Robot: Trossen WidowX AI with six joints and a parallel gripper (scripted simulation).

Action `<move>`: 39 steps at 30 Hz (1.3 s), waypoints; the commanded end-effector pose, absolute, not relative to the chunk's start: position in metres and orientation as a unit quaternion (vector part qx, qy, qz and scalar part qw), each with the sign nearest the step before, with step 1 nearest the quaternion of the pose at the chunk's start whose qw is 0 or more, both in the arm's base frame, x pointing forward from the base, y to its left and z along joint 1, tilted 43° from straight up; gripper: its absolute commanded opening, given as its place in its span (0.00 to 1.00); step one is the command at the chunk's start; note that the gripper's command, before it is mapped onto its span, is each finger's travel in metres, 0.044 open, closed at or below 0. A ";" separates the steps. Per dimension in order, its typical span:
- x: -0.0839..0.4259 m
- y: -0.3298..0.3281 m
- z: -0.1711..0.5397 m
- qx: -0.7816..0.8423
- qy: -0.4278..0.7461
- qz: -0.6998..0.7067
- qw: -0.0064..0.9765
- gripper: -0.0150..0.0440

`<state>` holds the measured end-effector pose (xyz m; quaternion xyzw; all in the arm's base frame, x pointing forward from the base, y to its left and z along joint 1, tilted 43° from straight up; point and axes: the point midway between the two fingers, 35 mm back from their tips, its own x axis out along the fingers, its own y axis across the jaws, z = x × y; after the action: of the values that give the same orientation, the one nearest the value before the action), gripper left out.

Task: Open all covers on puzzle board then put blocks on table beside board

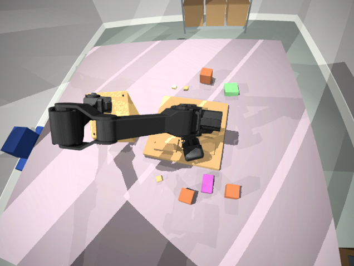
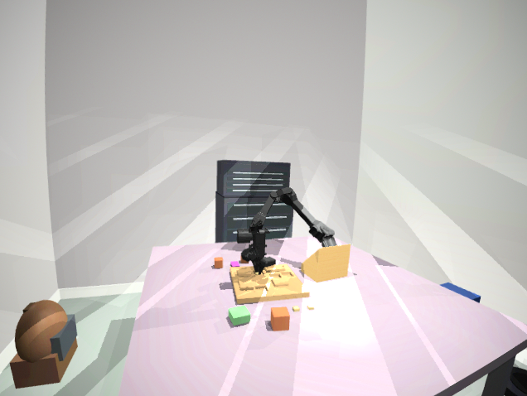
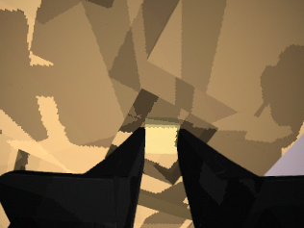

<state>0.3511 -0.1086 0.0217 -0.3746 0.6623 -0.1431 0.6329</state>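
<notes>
Wrist view: the gripper (image 1: 192, 148) (image 2: 258, 271) (image 3: 161, 135) pinched a small yellow block (image 3: 162, 141) over the puzzle board (image 1: 219, 165) (image 2: 273, 297) (image 3: 72, 71); from above, a magenta block (image 1: 207, 183) (image 2: 234, 263) lay off the board's five o'clock

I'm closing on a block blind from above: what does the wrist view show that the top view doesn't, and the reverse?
Only wrist: a yellow block in a square well, a finger at either side, apparently gripped.

Only top: three orange blocks, a green block and a magenta block.

Both: the puzzle board, part of the table, and the gripper, its fingertips hidden from above.
</notes>
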 end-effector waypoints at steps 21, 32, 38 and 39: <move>0.349 -0.090 0.041 -0.374 0.664 -0.141 0.632 0.39; 0.347 -0.080 0.052 -0.375 0.664 -0.141 0.631 0.39; 0.347 -0.072 0.060 -0.374 0.665 -0.140 0.631 0.39; 0.347 -0.070 0.062 -0.374 0.665 -0.140 0.631 0.39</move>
<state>0.3458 -0.0729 0.0564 -0.3754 0.6663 -0.1361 0.6297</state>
